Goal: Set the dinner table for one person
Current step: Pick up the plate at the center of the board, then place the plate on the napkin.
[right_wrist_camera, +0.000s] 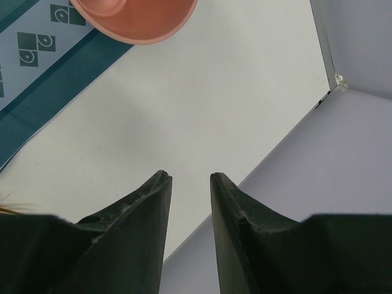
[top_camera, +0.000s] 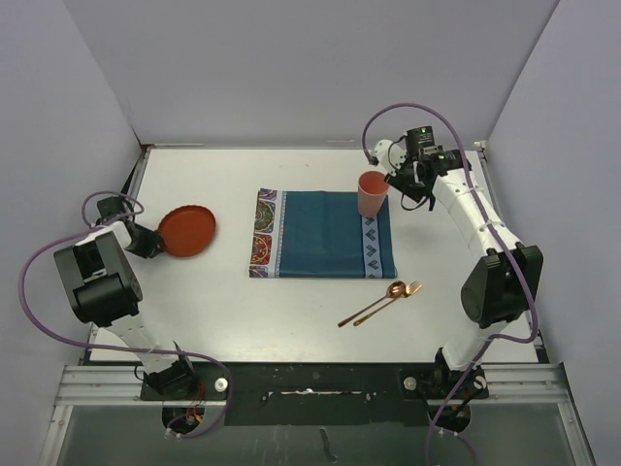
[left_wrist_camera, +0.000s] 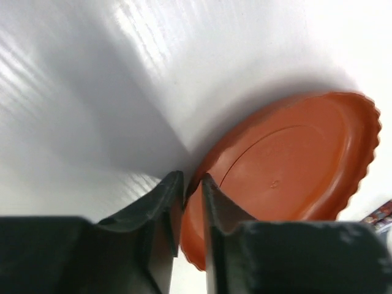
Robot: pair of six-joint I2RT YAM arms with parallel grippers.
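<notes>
While pinching the rim of the orange plate point(top_camera: 187, 231) with the closed left gripper point(left_wrist_camera: 192, 182) at the left of the white dinner table point(top_camera: 291, 175) spread beneath both arms, holds the right gripper point(right_wrist_camera: 191, 179) parted and empty beside the pink cup point(top_camera: 373, 193).

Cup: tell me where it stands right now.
In the top view the orange cup stands at the far right corner of the teal placemat, close beside the open right gripper, far from the plate in the left gripper.

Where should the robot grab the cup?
Probably the cup by its side wall, coming from the right, where the open right gripper is. It stands upright and gets wider toward the top, so a sideways squeeze should hold.
</notes>
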